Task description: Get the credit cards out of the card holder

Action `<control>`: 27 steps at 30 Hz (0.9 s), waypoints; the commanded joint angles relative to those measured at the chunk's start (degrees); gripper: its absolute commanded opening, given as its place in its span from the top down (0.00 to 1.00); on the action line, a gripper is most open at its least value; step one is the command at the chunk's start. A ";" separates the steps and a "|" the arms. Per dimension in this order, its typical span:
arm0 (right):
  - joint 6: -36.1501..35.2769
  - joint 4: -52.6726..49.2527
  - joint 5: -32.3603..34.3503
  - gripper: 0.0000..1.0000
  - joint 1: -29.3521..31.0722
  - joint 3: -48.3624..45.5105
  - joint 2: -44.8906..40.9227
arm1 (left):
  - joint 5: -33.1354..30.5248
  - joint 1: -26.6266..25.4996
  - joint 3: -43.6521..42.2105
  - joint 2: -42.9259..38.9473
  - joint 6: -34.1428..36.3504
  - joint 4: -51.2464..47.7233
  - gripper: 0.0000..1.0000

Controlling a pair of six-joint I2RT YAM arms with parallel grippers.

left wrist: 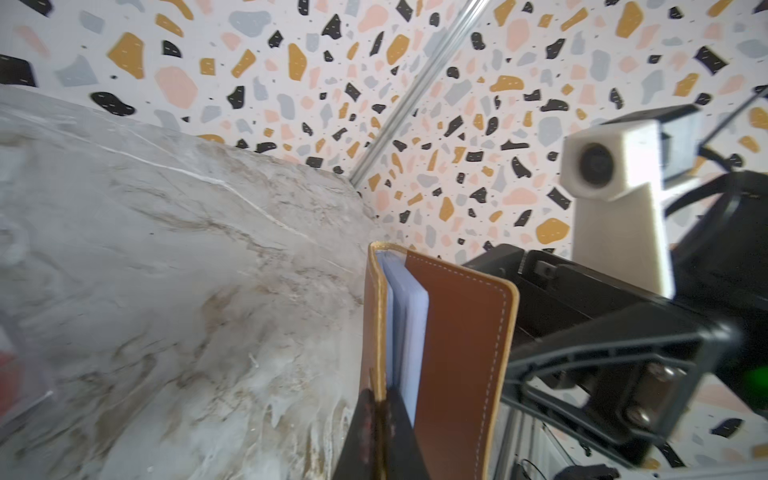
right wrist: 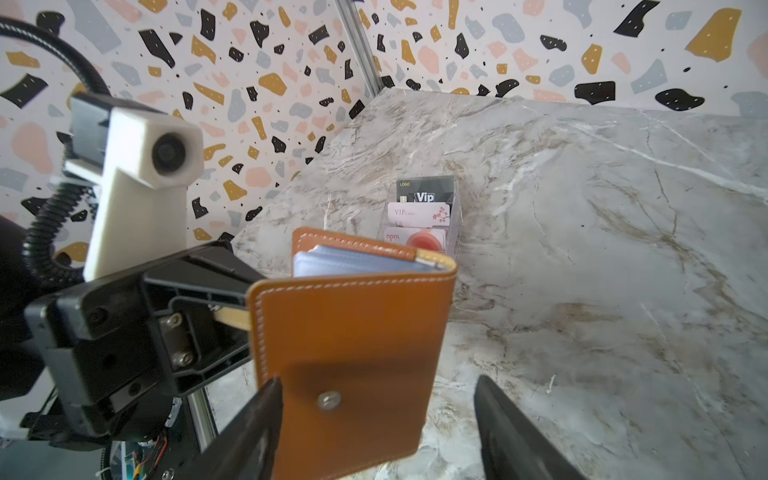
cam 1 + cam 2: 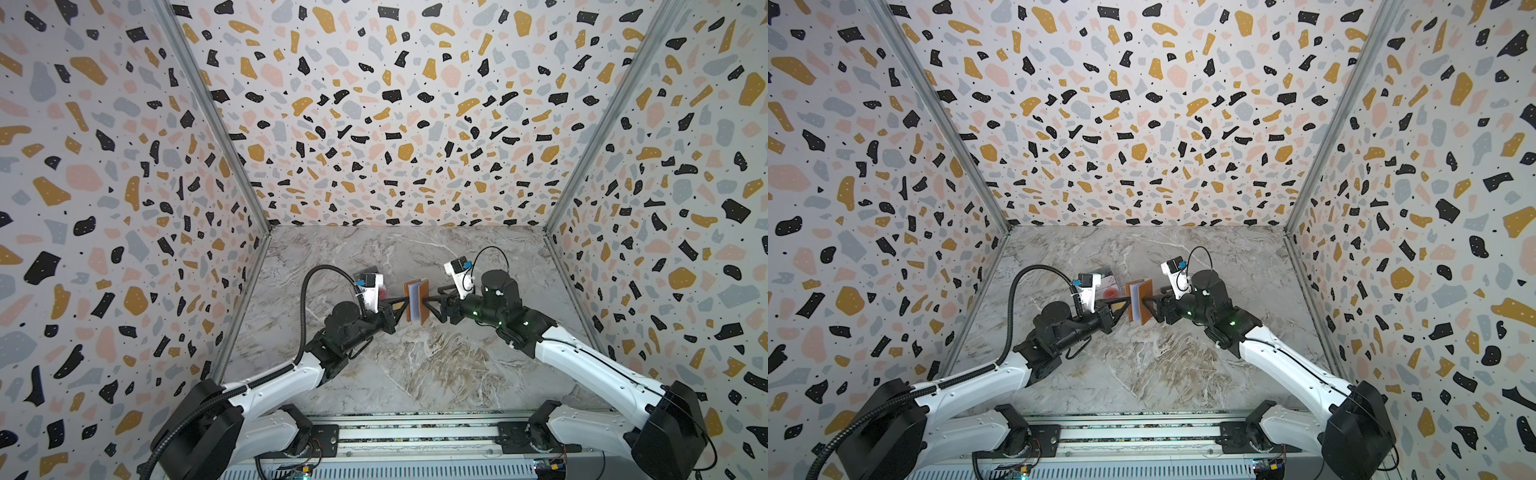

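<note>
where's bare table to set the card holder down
Widest bare patch: the marble table from the card holder down to the front rail. Also bare: the strip along the back wall. Crowded: the middle, where the left hand and right hand meet at the holder, and the clear case of cards left of it.

I watched a grey-and-white marbled tabletop (image 3: 415,365) streaked with brownish veins towards its near side. Directly on it, just left of the middle, stood a small clear plastic case (image 2: 454,216). It was upright, with a dark grey "Vip" card (image 2: 424,190) and white cards (image 2: 415,214) tiered inside, the lowest one bearing a red circle.
</note>
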 commanded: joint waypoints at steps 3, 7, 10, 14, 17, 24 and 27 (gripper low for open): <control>-1.88 -2.22 1.83 0.27 1.68 2.31 0.91 | -5.73 -0.13 1.80 -1.03 2.64 -3.14 1.00; -1.95 -1.98 1.95 0.28 3.11 2.02 2.13 | -5.13 -0.13 1.34 -1.13 1.92 -1.74 1.00; -1.20 -1.86 2.82 0.29 3.73 1.54 3.12 | -4.08 -0.12 1.06 -1.41 1.65 -0.59 1.00; -0.47 -1.73 4.88 0.32 4.10 1.28 3.82 | -2.37 -0.13 0.84 -1.57 1.66 0.14 1.00; -0.18 -2.36 6.96 0.40 4.02 1.30 3.90 | -1.03 -0.13 0.38 -1.92 1.48 0.84 1.00; -0.05 -3.09 5.25 0.63 1.82 0.14 3.69 | 2.24 0.12 -1.60 -3.04 0.50 4.26 1.00; 1.12 -1.89 1.47 0.73 -1.10 -1.66 2.36 | 2.76 0.31 -1.85 -3.44 0.56 4.36 1.00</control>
